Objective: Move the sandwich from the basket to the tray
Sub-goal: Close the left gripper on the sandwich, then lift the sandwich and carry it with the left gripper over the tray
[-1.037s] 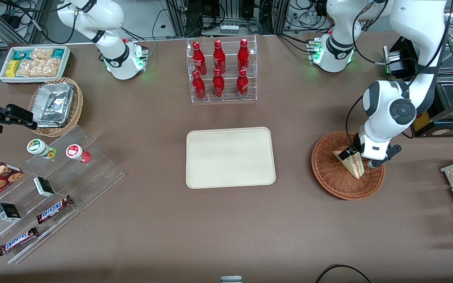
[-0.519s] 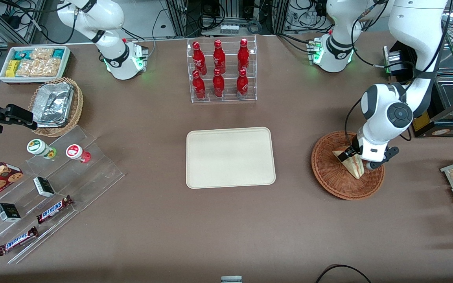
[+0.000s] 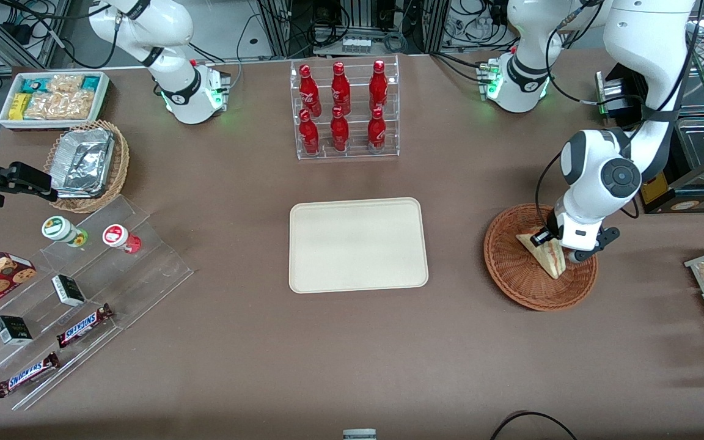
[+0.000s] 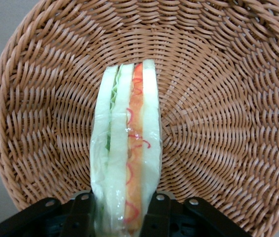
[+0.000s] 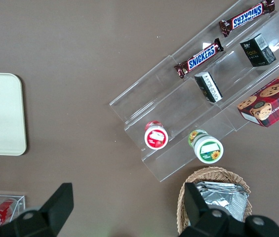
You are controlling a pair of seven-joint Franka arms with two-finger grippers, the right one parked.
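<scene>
1. Left wrist view shows the gripper [image 4: 124, 217] with its jaws pinching the sandwich [image 4: 126, 148] at one end, a finger pressed against each bread face; the wedge stands on edge inside the basket [image 4: 218, 113], filling layers facing the camera.
2. Front view places the sandwich [image 3: 544, 253] in the basket [image 3: 511, 269] toward the working arm's end of the table, under the gripper [image 3: 549, 243], well apart from the tray [image 3: 358, 244] at the table's centre.
3. Slipping is the main risk, I judge: the clear wrap looks slick, and the hold sits near one end, so the long free part could swing or slide out on lifting.
4. Squeezing harder could crush the soft bread.
5. A low lift might snag the wedge on the basket's raised rim, dragging the light wicker along.
6. A release short of the tray would leave the sandwich on the table.
</scene>
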